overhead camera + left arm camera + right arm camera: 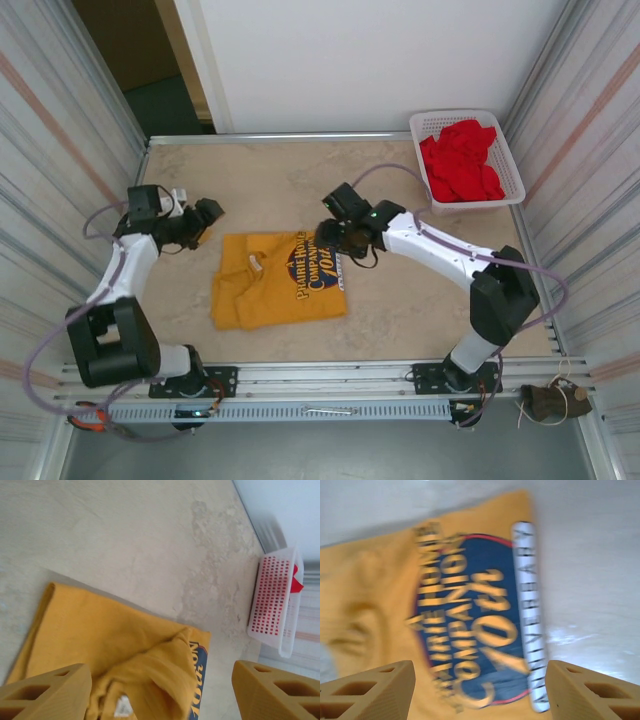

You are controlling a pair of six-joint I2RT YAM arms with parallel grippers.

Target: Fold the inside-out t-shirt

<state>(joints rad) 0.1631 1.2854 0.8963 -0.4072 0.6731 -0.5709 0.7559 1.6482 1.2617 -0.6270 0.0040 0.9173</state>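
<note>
The inside-out t-shirt (278, 280) is soft mustard-yellow cloth, lying as a rough rectangle on the beige, marble-patterned table (400, 310). It sits a little left of centre and nearer the near edge than the far one. Its long axis runs side to side, roughly parallel to the near edge, with the far edge tilted slightly. The right half carries a navy oval print (480, 625) with yellow lettering, a thin red outline and a white band. The lettering runs sideways, its lines stacked toward the table's right edge. The left half is plain, rumpled yellow with loose folds, and a small white tag (254, 265) lies on it.

The left gripper (207, 214) hangs just beyond the shirt's far left corner. Its tan, hollow-ribbed fingers (50, 692) are spread wide and grasp nothing. The right gripper (332, 236) is over the shirt's far right corner, above the print. Its fingers (375, 690) are also spread wide with nothing between them; I cannot tell whether they touch the cloth.

In the far right corner stands a white perforated plastic basket (505, 160) holding crumpled red garments (460, 160).
</note>
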